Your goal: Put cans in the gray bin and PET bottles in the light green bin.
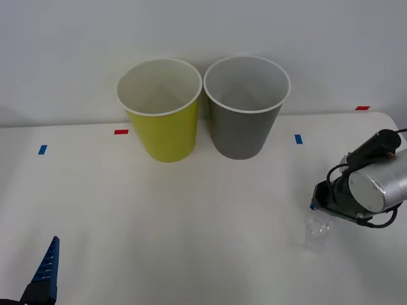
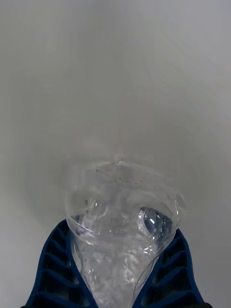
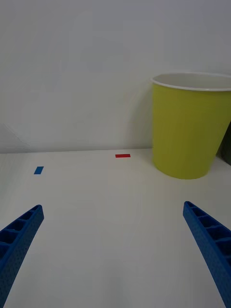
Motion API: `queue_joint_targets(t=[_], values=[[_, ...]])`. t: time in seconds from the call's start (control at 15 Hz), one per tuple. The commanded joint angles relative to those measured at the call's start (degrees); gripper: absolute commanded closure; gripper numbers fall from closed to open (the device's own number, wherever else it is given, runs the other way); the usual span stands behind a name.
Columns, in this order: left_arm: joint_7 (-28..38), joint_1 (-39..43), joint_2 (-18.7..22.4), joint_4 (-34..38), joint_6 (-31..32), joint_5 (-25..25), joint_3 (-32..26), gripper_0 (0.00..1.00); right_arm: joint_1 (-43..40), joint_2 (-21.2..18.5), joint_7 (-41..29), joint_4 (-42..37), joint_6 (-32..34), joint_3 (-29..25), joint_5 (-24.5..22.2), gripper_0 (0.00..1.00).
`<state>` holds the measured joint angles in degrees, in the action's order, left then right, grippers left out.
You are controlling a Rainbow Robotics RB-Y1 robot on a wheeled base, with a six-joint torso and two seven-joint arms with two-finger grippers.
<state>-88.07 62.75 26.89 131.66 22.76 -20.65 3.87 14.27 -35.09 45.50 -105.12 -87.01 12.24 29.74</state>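
A small clear crinkled PET bottle (image 1: 318, 230) lies on the white table at the right, and my right gripper (image 1: 320, 213) is shut on it. In the right wrist view the blue fingers (image 2: 53, 269) press both sides of the bottle (image 2: 120, 226). The light green bin (image 1: 162, 111) and the gray bin (image 1: 245, 108) stand side by side, upright, at the back middle. My left gripper (image 3: 113, 250) waits open at the front left, and its wrist view takes in the light green bin (image 3: 190, 125). No cans are in view.
Small tape marks lie on the table (image 1: 191, 222): blue (image 1: 42, 150) at the far left, red (image 1: 121, 132) by the light green bin, blue (image 1: 298, 138) right of the gray bin, red (image 1: 362, 108) at the back right. A white wall stands behind the bins.
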Motion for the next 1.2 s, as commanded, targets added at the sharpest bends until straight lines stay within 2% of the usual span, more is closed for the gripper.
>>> queue_joint_targets(t=[0.07, 0.4, 0.67, 0.87, 1.07, 1.2], values=[[0.0, 0.0, 0.0, 0.0, 0.0, 0.0, 0.0, 0.0, -3.7, 2.8, 6.5, -5.8, 0.0, -4.6, -1.1, 0.97], [0.0, 0.0, 0.0, 0.0, 0.0, 0.0, 0.0, 0.0, -12.0, 11.7, 22.8, -20.0, -0.1, -12.0, -5.1, 0.99], [0.0, 0.0, 0.0, 0.0, 0.0, 0.0, 0.0, 0.0, -16.5, 19.0, 35.8, -29.1, 0.0, -15.7, -10.1, 1.0], [0.0, 0.0, 0.0, 0.0, 0.0, 0.0, 0.0, 0.0, -18.3, 23.8, 45.3, -35.1, -0.1, -16.2, -13.5, 1.0], [0.0, 0.0, 0.0, 0.0, 0.0, 0.0, 0.0, 0.0, -18.8, 26.6, 52.9, -38.8, 0.5, -16.2, -14.2, 1.0], [0.0, 0.0, 0.0, 0.0, 0.0, 0.0, 0.0, 0.0, -18.8, 28.0, 55.7, -40.7, 0.5, -15.9, -14.6, 1.0]])
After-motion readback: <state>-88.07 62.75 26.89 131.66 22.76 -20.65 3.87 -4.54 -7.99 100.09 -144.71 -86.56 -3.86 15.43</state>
